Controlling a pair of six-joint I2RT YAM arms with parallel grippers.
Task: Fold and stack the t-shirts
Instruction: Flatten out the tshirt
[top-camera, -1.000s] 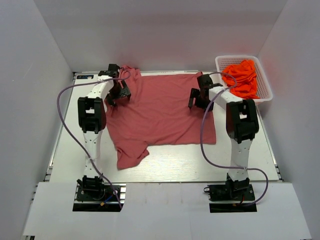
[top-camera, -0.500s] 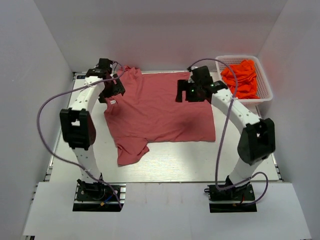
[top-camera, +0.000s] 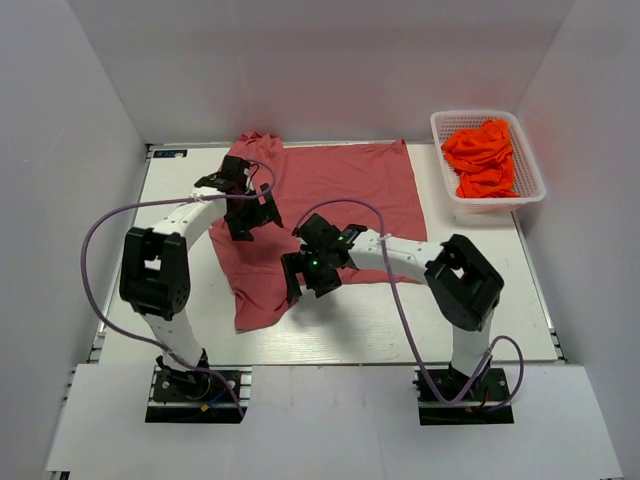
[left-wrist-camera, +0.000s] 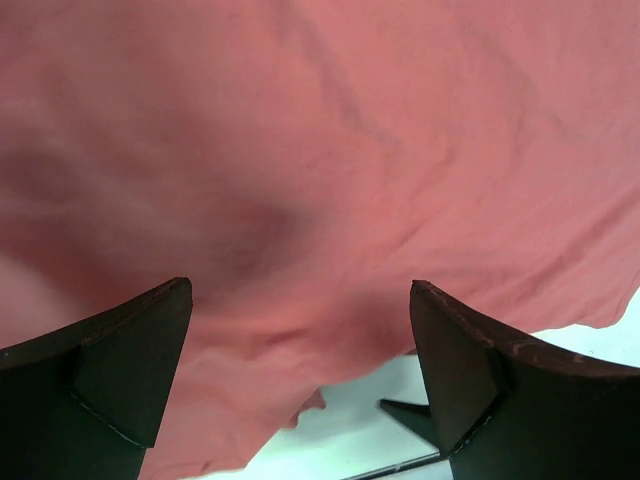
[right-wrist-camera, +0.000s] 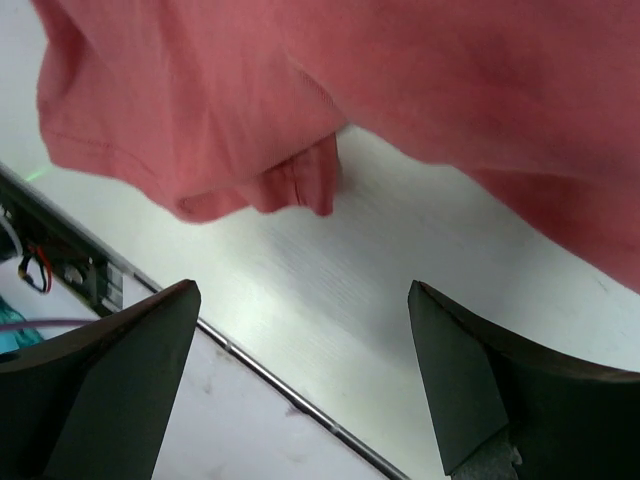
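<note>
The red shirt (top-camera: 340, 185) is spread on the desk (top-camera: 460, 310). Its near edge is partly hidden by the right arm, and one sleeve is bunched at the near left. The left gripper (left-wrist-camera: 300, 290) is seen with fingers apart above the cloth, nothing clamped. The right gripper (right-wrist-camera: 300, 290) is likewise apart, over bare desk beside the crumpled sleeve. Orange shirts (top-camera: 482, 155) are heaped in the basket (top-camera: 475, 113); their number cannot be made out.

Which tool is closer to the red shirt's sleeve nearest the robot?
Right. The right tool hovers just beside that sleeve, at the near edge of the red shirt. The left tool is farther back, over the left part of the shirt.
</note>
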